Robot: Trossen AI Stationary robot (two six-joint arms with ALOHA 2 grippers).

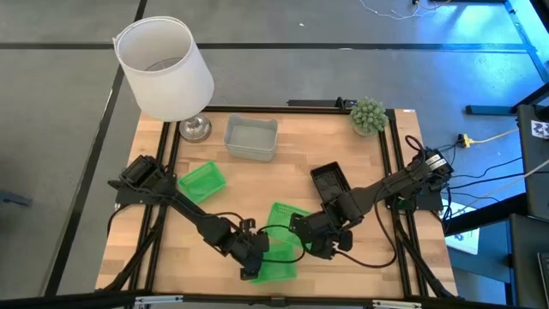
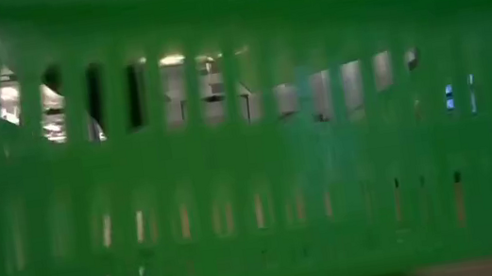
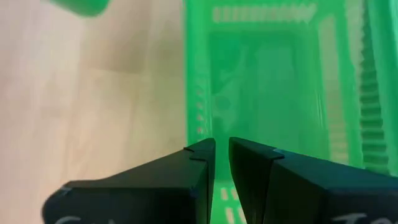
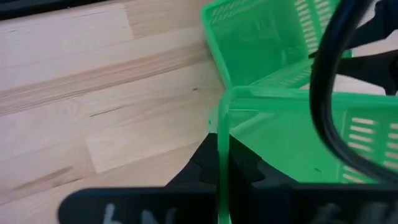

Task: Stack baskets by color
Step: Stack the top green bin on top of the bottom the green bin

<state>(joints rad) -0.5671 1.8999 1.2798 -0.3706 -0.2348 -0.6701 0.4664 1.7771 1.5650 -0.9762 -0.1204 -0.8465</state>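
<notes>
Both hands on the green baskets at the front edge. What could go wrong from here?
1. The left hand is at one slotted green plastic basket at the table's front and the right hand pinches a thin wall of another; pulling unevenly could twist it or let it slip.
2. The two arms crowd each other there, with a cable across the right wrist view, so a snag seems possible.
3. A third green basket lies apart, still unstacked.

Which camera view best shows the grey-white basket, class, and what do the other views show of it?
The high view shows the grey-white basket best: whole, from above, at the table's far side beside the lamp. In the low view a green basket fills the picture and hides it. Neither wrist view shows it; each shows only green baskets and wood.
</notes>
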